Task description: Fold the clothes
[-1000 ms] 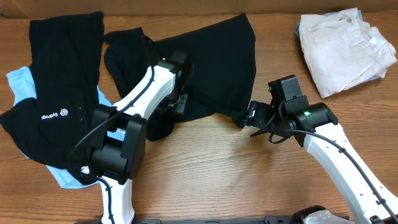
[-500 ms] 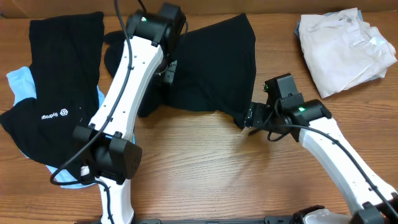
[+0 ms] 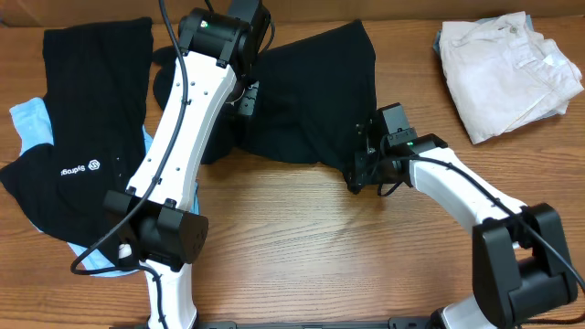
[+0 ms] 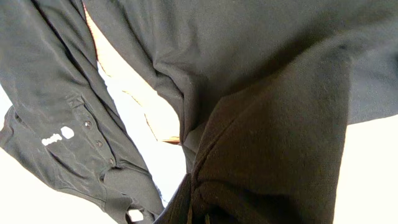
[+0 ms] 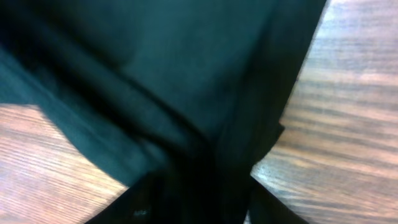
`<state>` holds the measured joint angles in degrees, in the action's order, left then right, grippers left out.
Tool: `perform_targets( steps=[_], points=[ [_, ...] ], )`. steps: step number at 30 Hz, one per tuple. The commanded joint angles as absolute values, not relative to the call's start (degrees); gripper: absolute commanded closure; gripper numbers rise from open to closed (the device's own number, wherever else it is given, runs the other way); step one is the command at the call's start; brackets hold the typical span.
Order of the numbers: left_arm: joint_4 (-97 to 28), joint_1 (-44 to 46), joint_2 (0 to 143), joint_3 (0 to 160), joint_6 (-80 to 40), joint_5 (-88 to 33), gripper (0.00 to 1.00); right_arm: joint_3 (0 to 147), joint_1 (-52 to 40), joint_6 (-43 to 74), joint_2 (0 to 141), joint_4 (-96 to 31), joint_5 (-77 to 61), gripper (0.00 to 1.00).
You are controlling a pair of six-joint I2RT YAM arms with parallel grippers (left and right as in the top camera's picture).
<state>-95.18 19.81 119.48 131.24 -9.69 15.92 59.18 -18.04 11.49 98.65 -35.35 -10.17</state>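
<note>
A black garment (image 3: 315, 100) lies spread across the back middle of the table. My left gripper (image 3: 249, 99) is shut on its left part and holds the cloth lifted; in the left wrist view the dark cloth (image 4: 267, 137) hangs from the jaws and fills the frame. My right gripper (image 3: 358, 169) is closing on the garment's front right corner at table level; the right wrist view shows black cloth (image 5: 186, 106) bunched between the fingers. A second black garment (image 3: 82, 137) with a white logo lies at the left on a light blue one (image 3: 32, 123).
A crumpled white garment (image 3: 503, 68) sits at the back right. Bare wooden table (image 3: 320, 247) runs along the front between the two arms. The left arm stretches diagonally from the front left to the back middle.
My left gripper has lifted the black garment's left part and carried it toward the back. My right gripper has moved down to the front corner.
</note>
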Motion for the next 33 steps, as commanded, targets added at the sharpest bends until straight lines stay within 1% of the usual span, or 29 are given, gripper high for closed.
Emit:
perform_targets(
  steps=[1,4,5,7,8,12,17,23,27,33],
  points=[
    [-95.29,18.70,118.04,132.94,-9.23,16.95,0.96,59.31,-17.98,12.03,98.78,-34.96,-10.52,0.63],
    [-95.37,17.80,118.04,133.25,-9.23,16.88,0.96,59.31,-17.93,12.03,98.13,-35.48,-10.63,0.63],
    [-95.35,17.52,118.04,133.32,-9.23,16.86,0.96,59.31,-17.93,12.21,98.04,-35.73,-10.66,0.69],
    [-95.37,17.10,117.95,133.47,-9.21,16.91,0.96,59.42,-17.91,12.21,97.73,-36.51,-11.27,0.92],
    [-95.44,16.84,117.93,133.73,-9.13,16.99,0.96,59.70,-17.87,12.21,97.32,-37.39,-11.70,0.96],
    [-96.82,15.22,117.84,138.63,-9.02,16.99,0.96,63.59,-16.53,13.58,93.36,-45.08,-12.08,0.96],
    [-96.79,14.26,115.28,146.74,-8.99,14.98,0.96,72.01,-12.62,13.69,85.91,-59.99,-12.16,0.96],
    [-96.82,14.26,109.36,147.59,-8.99,12.73,0.96,78.94,-10.37,13.02,78.78,-76.55,-12.12,0.96],
    [-96.79,14.24,108.42,146.50,-8.99,10.22,0.96,79.05,-10.37,12.95,77.14,-81.41,-12.10,0.96],
    [-96.68,14.20,108.49,135.46,-9.02,9.52,0.96,77.36,-10.37,11.64,79.96,-80.16,-12.08,0.96]
  ],
)
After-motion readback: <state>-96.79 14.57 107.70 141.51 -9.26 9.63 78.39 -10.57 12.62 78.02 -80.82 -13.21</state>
